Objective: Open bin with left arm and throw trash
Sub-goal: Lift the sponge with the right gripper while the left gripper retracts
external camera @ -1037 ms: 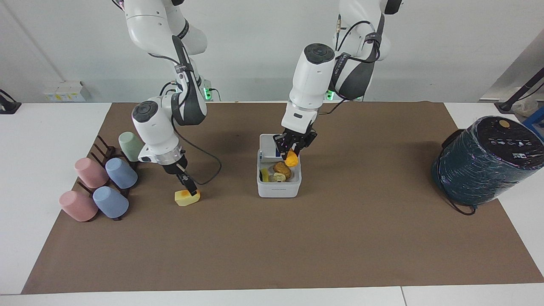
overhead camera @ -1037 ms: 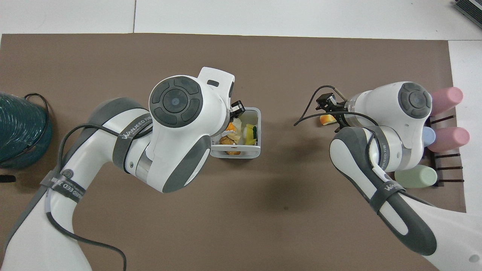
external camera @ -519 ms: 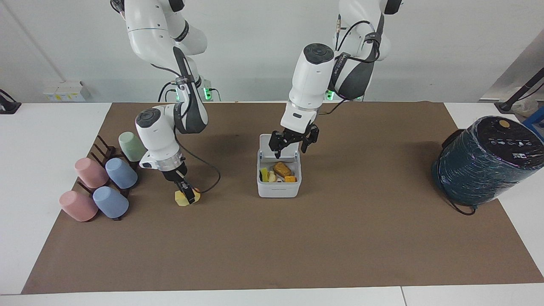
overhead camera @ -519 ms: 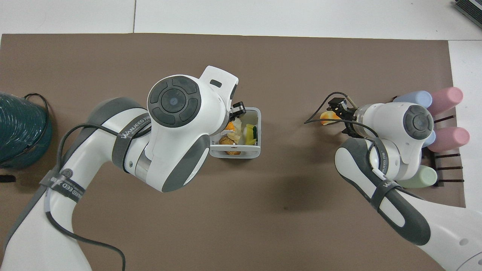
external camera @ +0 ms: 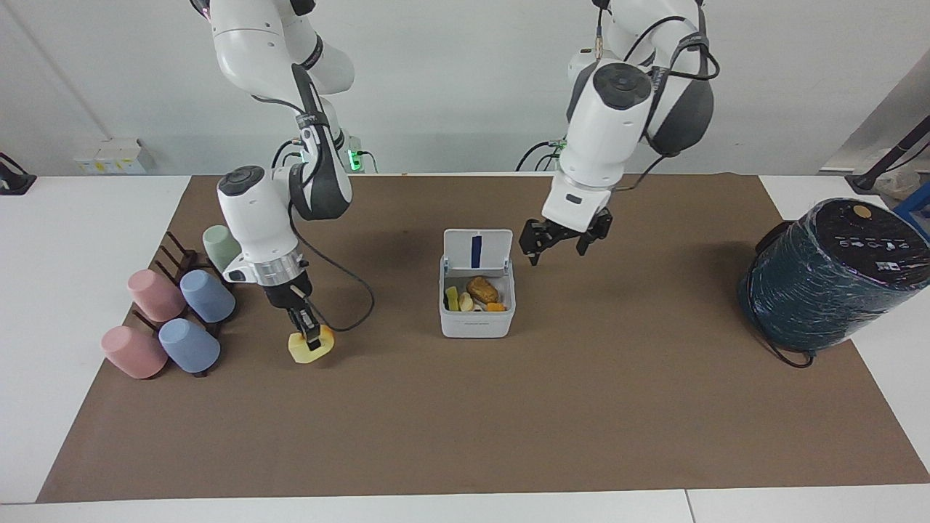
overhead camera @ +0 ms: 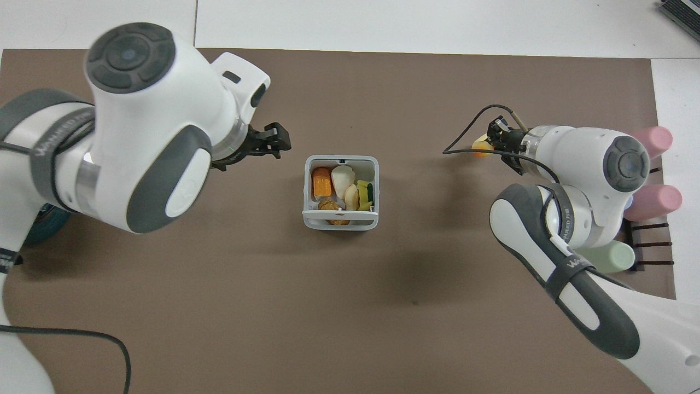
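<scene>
Two hands have changed roles within the last second: the left hand [external camera: 558, 247], which had dangled an orange lump over the small white square plastic bin [external camera: 476, 319], has let it drop, spread its fingers and swung off toward the left arm's end, hanging over bare brown mat just beside the box. The right hand [external camera: 305, 323] has meanwhile pressed its fingers together on the yellow food block with an orange patch [external camera: 311, 347], holding it clear of the bench near the right arm's end. So one more piece is binned, and this block looks next to go. The bin's hinged lid with its blue stripe [external camera: 476, 250] stands open, the lumps inside. Pastel plastic cups [external camera: 174, 319] on a dark rack lie just beside the block; the large dark teal wrapped cylinder [external camera: 828, 274] stands well apart. Nothing blocks the path to the bin.
</scene>
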Available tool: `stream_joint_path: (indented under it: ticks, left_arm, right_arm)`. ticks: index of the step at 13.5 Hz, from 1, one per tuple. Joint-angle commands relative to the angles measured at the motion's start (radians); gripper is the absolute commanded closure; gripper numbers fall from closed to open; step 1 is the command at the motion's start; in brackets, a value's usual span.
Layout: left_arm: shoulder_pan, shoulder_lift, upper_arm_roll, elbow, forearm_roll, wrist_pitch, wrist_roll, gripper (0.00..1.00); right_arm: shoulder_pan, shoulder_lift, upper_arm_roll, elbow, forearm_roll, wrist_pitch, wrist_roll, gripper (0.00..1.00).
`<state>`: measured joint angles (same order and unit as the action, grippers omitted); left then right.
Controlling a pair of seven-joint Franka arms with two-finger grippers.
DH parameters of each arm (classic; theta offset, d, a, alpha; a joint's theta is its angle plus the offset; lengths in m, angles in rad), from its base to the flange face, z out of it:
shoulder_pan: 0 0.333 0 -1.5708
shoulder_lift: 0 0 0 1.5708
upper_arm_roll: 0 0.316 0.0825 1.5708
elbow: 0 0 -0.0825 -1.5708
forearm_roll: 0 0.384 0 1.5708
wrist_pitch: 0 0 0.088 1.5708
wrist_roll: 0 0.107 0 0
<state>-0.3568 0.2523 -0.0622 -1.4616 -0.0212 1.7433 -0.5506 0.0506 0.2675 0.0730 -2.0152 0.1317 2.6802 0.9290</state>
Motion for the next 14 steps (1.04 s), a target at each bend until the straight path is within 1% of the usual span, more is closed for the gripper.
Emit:
stream_joint_path:
  ticks: [1, 3, 5, 8, 10, 12, 14]
  left_arm:
    - [0.096, 0.004, -0.005, 0.055, -0.008, -0.100, 0.162, 0.00]
    - [0.148, -0.016, 0.001, 0.055, -0.005, -0.137, 0.279, 0.00]
    - [0.221, -0.040, -0.001, 0.053, -0.008, -0.154, 0.384, 0.00]
    - [0.275, -0.079, 0.002, 0.047, -0.008, -0.174, 0.539, 0.00]
    - [0.308, -0.093, -0.001, 0.037, -0.008, -0.200, 0.587, 0.00]
    - [0.309, -0.125, -0.001, -0.003, -0.008, -0.203, 0.595, 0.00]
    - [0.309, -0.178, -0.001, -0.095, -0.008, -0.185, 0.595, 0.00]
  right_arm:
    - [0.033, -0.039, 0.017, 0.013, 0.002, -0.006, 0.054, 1.00]
    - [0.104, -0.039, 0.017, 0.045, 0.002, -0.006, 0.134, 1.00]
    - [0.176, -0.037, 0.017, 0.069, 0.002, -0.005, 0.197, 1.00]
    - [0.251, -0.031, 0.017, 0.107, 0.002, -0.006, 0.312, 1.00]
    - [0.304, -0.028, 0.017, 0.134, 0.000, -0.010, 0.407, 1.00]
    - [0.345, -0.002, 0.017, 0.182, 0.000, -0.020, 0.470, 1.00]
    - [0.391, -0.001, 0.017, 0.187, 0.000, -0.072, 0.525, 1.00]
